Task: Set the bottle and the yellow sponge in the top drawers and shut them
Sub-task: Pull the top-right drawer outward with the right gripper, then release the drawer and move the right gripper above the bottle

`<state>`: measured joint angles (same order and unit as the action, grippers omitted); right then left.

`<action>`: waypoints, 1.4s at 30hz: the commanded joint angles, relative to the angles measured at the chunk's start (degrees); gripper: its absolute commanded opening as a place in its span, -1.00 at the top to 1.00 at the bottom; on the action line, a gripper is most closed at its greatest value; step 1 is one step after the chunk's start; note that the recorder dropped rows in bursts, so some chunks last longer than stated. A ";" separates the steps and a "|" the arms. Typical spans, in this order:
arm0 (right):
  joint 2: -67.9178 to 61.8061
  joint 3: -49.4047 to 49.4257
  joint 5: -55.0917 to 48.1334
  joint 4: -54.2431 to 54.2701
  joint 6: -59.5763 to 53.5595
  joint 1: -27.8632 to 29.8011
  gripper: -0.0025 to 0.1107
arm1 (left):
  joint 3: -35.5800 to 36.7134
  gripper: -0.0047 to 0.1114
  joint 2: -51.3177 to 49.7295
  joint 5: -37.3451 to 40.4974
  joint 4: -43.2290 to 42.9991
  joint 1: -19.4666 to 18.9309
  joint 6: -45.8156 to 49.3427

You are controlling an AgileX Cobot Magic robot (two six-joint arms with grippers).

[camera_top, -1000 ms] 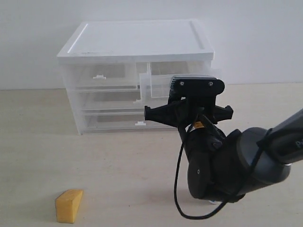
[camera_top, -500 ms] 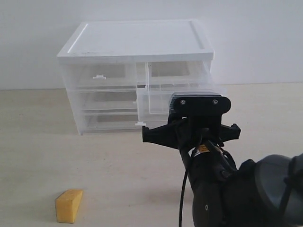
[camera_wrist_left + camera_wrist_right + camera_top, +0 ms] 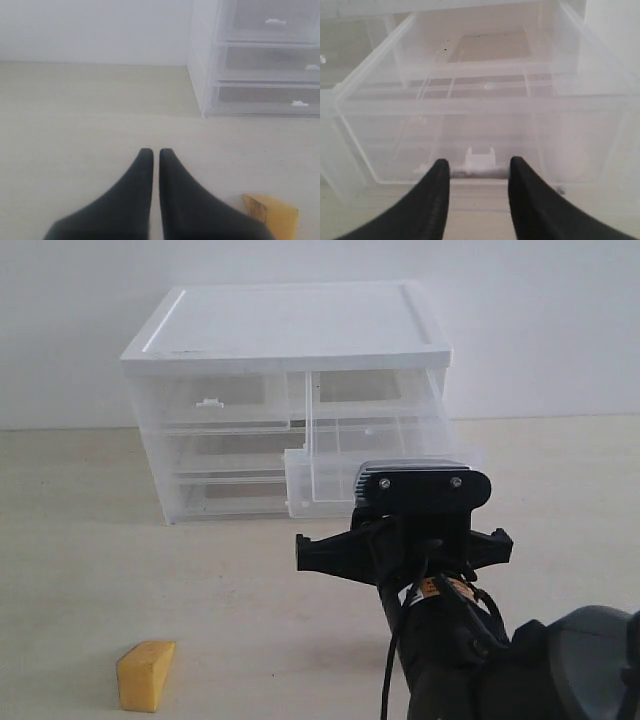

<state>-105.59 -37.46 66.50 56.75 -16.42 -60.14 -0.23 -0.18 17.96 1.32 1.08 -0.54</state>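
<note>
The yellow sponge lies on the table at the front left, also in the left wrist view as the yellow sponge, just beside my shut left gripper, which holds nothing. The right top drawer stands pulled far out of the cabinet; the left top drawer is shut. My right gripper is open, its fingertips at the drawer's front lip on either side of the white handle tab. The drawer's inside looks empty. The bottle is out of view.
Two full-width lower drawers are shut beneath the top pair. My right arm's wrist camera block and dark arm body fill the front right and hide the table behind them. A white wall stands behind the cabinet.
The right top drawer has slid further out toward the front as my right arm drew back and down. The sponge and the left drawer have not moved.
</note>
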 commanded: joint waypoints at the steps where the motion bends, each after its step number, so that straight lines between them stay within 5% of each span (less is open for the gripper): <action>1: 0.59 0.27 0.48 0.46 -0.58 -0.44 -0.08 | 0.23 0.84 0.18 -0.11 0.36 -0.14 0.20; 6: 0.59 0.27 -1.72 5.76 -3.72 -0.44 -0.44 | 0.23 0.84 0.18 -0.11 0.36 -0.14 0.20; 19: 2.79 0.27 -19.44 6.88 -19.08 -0.44 -0.44 | 0.23 0.84 0.18 -0.11 0.36 -0.14 0.20; 24: 8.09 0.27 -29.26 6.87 -28.29 -0.44 -0.12 | 0.23 0.84 0.18 -0.11 0.36 -0.14 0.20; 31: 14.08 0.27 -48.13 6.87 -37.75 -0.44 0.97 | 0.23 0.84 0.18 -0.11 0.36 -0.14 0.20; 42: 23.13 -1.05 -71.76 6.96 -51.98 1.44 0.96 | 0.23 0.84 0.18 -0.11 0.36 -0.14 0.20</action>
<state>-83.18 -37.53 1.03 63.65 -65.87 -60.27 -0.23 -0.18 17.96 1.32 1.08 -0.54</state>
